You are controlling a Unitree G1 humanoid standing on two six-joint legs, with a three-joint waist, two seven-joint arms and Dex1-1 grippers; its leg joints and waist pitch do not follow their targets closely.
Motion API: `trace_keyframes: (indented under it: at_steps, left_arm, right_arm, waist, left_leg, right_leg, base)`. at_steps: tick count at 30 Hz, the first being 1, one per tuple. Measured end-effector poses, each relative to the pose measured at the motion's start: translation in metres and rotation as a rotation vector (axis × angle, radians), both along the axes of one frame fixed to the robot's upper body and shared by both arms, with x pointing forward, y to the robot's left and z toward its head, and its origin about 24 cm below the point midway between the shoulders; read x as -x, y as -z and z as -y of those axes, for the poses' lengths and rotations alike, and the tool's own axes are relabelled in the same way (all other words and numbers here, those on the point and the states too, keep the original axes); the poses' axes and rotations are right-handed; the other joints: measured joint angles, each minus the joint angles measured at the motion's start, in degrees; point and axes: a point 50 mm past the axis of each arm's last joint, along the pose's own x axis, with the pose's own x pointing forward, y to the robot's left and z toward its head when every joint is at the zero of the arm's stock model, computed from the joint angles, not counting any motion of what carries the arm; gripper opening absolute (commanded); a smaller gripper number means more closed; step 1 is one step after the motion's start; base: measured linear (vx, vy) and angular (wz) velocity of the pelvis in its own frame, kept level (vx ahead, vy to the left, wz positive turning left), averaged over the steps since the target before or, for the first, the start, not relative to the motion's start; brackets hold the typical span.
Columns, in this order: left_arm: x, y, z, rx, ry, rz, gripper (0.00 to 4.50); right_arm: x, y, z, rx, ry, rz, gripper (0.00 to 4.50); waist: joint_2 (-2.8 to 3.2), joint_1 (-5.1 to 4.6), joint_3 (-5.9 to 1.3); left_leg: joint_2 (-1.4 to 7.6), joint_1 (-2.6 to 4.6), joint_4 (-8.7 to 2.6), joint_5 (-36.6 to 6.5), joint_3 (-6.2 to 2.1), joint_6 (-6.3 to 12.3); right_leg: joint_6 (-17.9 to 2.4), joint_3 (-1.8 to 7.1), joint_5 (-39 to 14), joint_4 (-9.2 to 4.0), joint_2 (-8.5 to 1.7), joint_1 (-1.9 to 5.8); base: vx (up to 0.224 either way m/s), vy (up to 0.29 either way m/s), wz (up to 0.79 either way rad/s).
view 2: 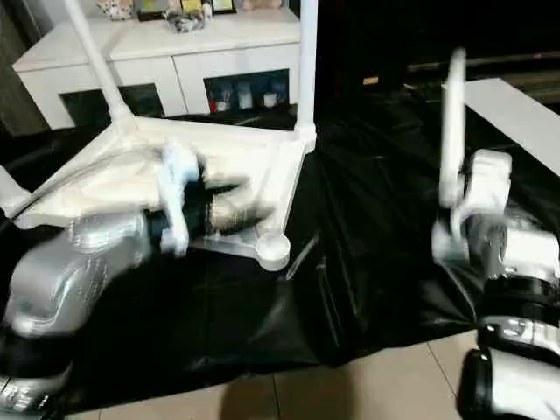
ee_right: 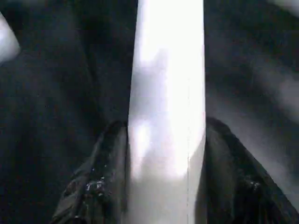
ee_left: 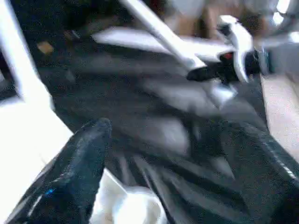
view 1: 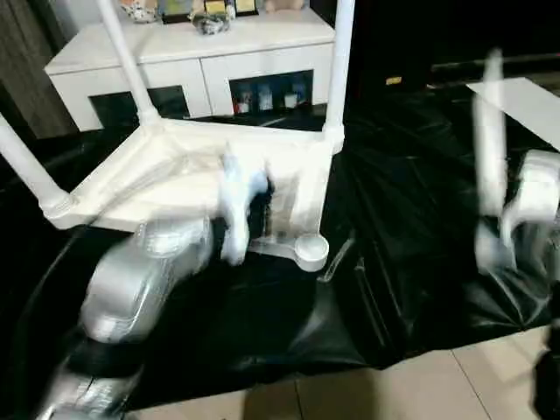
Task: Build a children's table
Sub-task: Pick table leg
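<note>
Black sheet (view 1: 385, 289) under upturned table (view 1: 175, 175); left hand (ee_left: 173, 154) open, right hand (ee_right: 163, 140) gripping leg (ee_right: 168, 93).

The white children's table (view 1: 188, 179) lies upside down on black sheeting (view 1: 394, 262), three legs upright, its near corner socket (view 1: 311, 251) empty; the fourth leg (view 2: 452, 131) stands apart, well to its right.

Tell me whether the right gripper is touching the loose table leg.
Touching: in the right wrist view the right gripper's black fingers press both sides of the loose leg.
</note>
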Motion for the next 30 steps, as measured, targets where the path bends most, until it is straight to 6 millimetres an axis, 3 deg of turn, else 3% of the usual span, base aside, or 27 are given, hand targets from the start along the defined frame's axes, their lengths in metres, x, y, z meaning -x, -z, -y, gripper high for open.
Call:
trace_keyframes:
  at_steps: [4,8,11,14,20,30]
  left_arm:
    - [-0.013,-0.005,-0.001,0.163,-0.094,-0.074,4.5]
    - [-0.023,-0.021,0.01,0.369,-0.096,-0.149,4.5]
    - [-0.03,-0.035,0.013,0.499,-0.095,-0.185,4.5]
    - [-0.038,-0.041,0.011,0.596,-0.132,-0.226,4.5]
    - [-0.041,-0.048,0.005,0.738,-0.138,-0.263,4.5]
    - [-0.042,-0.053,0.004,0.775,-0.162,-0.28,4.5]
  right_arm:
    - [-0.006,-0.039,-0.016,0.125,-0.005,0.261,1.86]
    - [-0.005,-0.078,-0.079,0.307,-0.234,0.556,1.86]
    - [0.005,-0.082,-0.134,0.45,-0.508,0.67,1.86]
    - [0.016,-0.062,-0.175,0.566,-0.733,0.673,1.86]
    - [0.023,-0.037,-0.198,0.652,-0.841,0.631,1.86]
    - [0.021,-0.028,-0.199,0.74,-0.86,0.595,1.86]
  waist:
    - [0.03,0.11,-0.02]
    - [0.03,0.19,-0.01]
    - [0.0,0.57,-0.02]
    - [-0.09,1.22,0.02]
    - [-0.34,1.83,0.18]
    - [-0.41,1.38,0.19]
  left_leg:
    - [0.02,-0.12,0.0,0.0,0.0,0.02]
    - [0.05,-0.63,0.0,0.0,-0.02,0.08]
    - [0.09,-0.9,0.03,0.2,-0.06,0.34]
    - [0.09,-0.93,0.11,0.1,-0.06,0.36]
    - [0.07,-1.29,0.52,0.0,-0.05,0.4]
    - [0.07,-1.18,0.6,0.0,-0.06,0.43]
  right_leg:
    - [0.0,-0.05,0.0,-0.03,0.0,-0.07]
    - [0.0,-0.09,0.0,-0.05,0.02,-0.52]
    - [0.0,-0.14,0.0,-0.04,0.04,-0.76]
    - [0.0,-0.14,0.0,-0.07,0.02,-0.72]
    - [-0.2,-0.12,0.1,-0.08,-0.06,-0.7]
    - [-0.3,-0.11,0.2,-0.03,-0.06,-0.63]
  base:
    - [0.0,0.0,0.0]
    - [0.0,0.0,0.0]
    - [0.0,0.0,0.0]
    - [0.0,0.0,0.0]
    - [0.0,0.0,0.0]
    - [0.0,0.0,0.0]
